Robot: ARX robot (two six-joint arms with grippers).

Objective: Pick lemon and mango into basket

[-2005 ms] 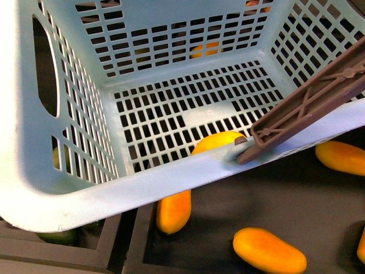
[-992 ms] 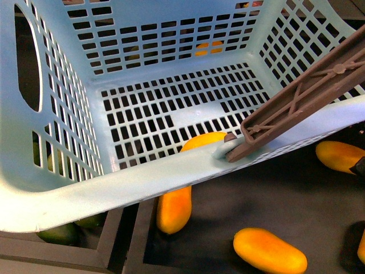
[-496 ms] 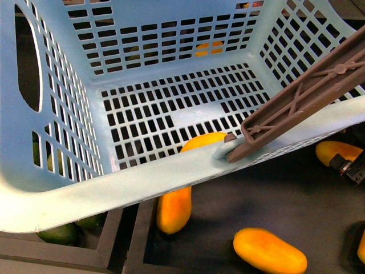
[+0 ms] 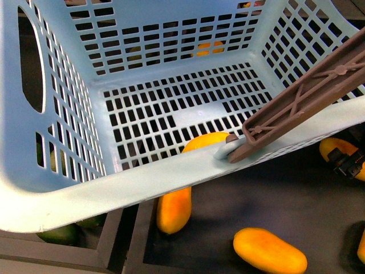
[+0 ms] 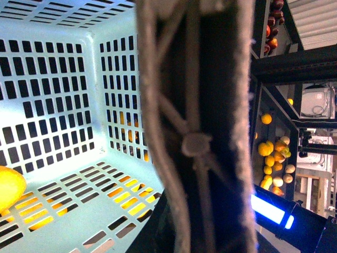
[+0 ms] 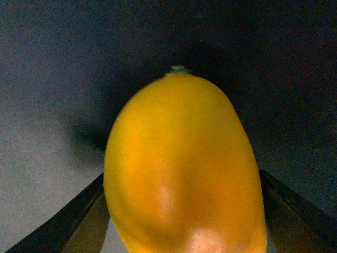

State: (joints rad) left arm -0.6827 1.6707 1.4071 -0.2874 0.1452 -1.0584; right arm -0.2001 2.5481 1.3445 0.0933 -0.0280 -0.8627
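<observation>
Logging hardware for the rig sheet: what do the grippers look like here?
Right gripper: black, blocky hardware, only partly in frame in the front view. In its own wrist view, two dark flat fingers taper like wedges, with duller brownish inner faces. Left gripper: mostly hidden, as the brown ribbed handle covers the middle of its camera's view; dark finger parts show at the bottom on both sides. No cables or markings can be made out.

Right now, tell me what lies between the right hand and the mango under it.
Nothing; the right wrist view shows the mango sitting directly between the fingers of the right hand.
</observation>
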